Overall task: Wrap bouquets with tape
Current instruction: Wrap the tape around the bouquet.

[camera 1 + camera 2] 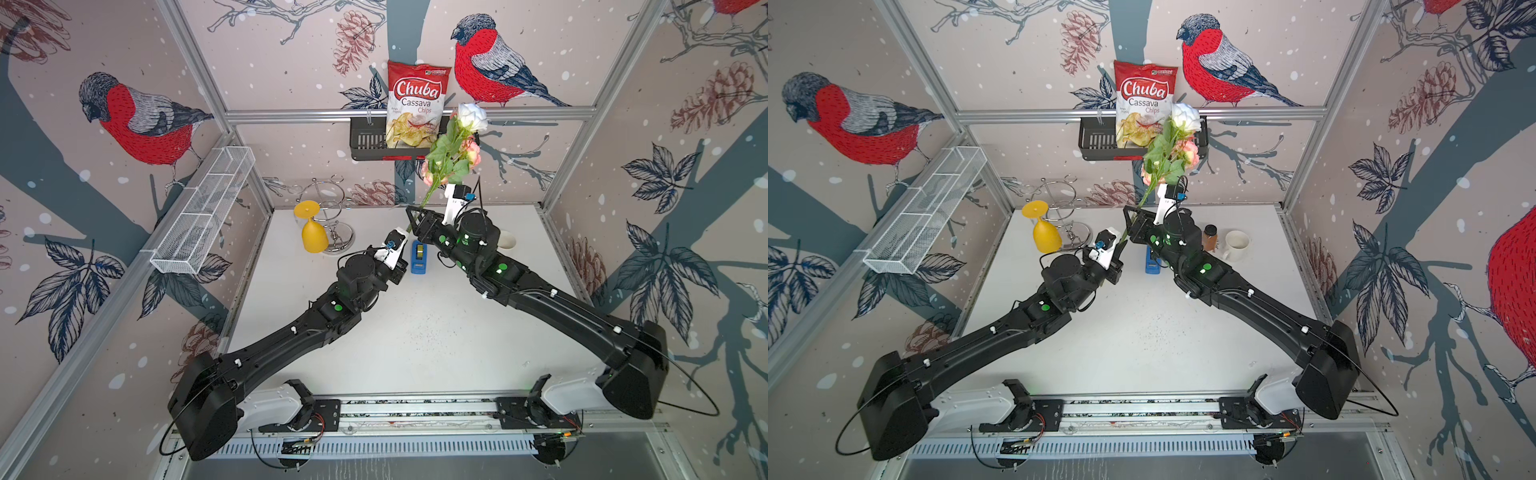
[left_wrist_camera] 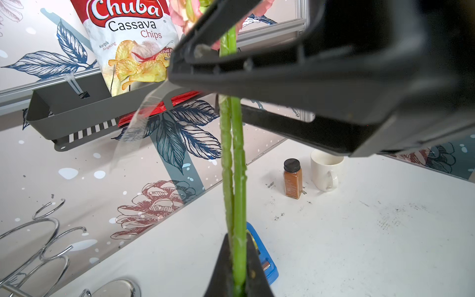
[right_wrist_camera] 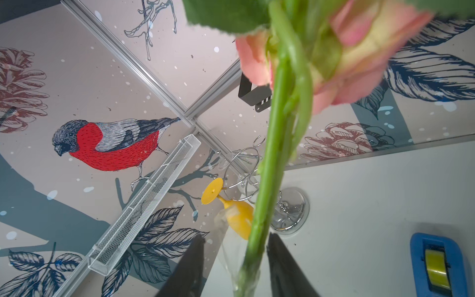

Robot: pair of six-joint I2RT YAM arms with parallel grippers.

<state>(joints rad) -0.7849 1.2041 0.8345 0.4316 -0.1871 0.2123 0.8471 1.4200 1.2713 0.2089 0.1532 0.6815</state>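
The bouquets [image 1: 451, 153] [image 1: 1167, 153] are one bunch of pink and white roses held upright over the back of the table. My left gripper [image 1: 409, 232] [image 2: 237, 257] is shut on the bottom of the green stems [image 2: 235, 154]. Higher up, my right gripper [image 1: 417, 214] [image 3: 235, 257] straddles the stems [image 3: 264, 205], open, with a gap on each side. A strip of clear tape [image 2: 144, 115] hangs from one right fingertip and lies against the stems in the right wrist view. The blue tape dispenser [image 1: 419, 257] [image 3: 437, 264] stands on the table under both grippers.
A brown spice jar [image 1: 1209, 237] and a white mug [image 1: 1235, 245] stand behind the right arm. A yellow goblet [image 1: 313, 232] hangs on a chrome rack [image 1: 336, 232] at the back left. A chips bag [image 1: 415, 104] sits in a black wall basket. A white wire basket [image 1: 203, 216] hangs left.
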